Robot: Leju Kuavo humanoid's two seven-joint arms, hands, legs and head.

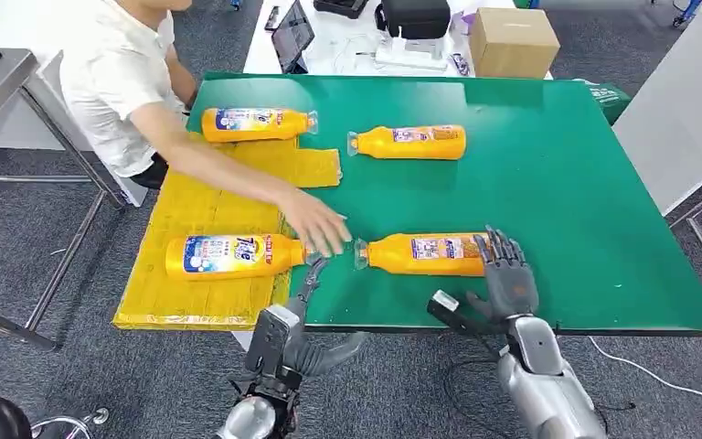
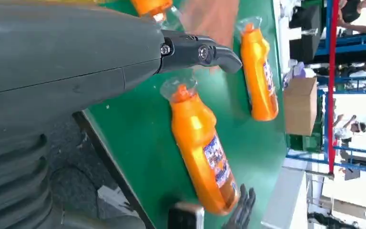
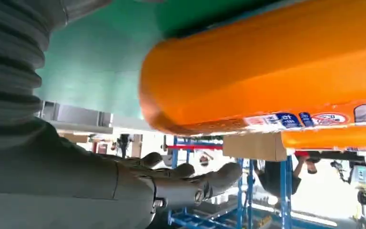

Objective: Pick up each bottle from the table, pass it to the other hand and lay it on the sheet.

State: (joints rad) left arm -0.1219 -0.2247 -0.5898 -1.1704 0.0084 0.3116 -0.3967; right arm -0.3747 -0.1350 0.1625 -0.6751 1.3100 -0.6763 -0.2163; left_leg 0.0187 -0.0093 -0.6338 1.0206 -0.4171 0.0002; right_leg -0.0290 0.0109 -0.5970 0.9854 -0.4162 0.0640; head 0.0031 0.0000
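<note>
Right hand [image 1: 505, 274] rests spread by the near bottle [image 1: 420, 253]'s base, while left hand [image 1: 309, 285] hangs open, holding nothing.

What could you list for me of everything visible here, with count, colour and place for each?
Bottles: four, orange, all lying flat; two on the yellow sheet, far and near; two on bare mat, far and near.
Yellow sheet: one, over the table's left end.
Table: one, green top.
Cardboard box: one, brown, behind the table.
Black case: one, on the white desk behind.
Person's hand: one, reaching between the two near bottles.
Left robot hand: grey, at the near edge, holding nothing.
Right robot hand: dark, open at the near mat bottle's base.
</note>
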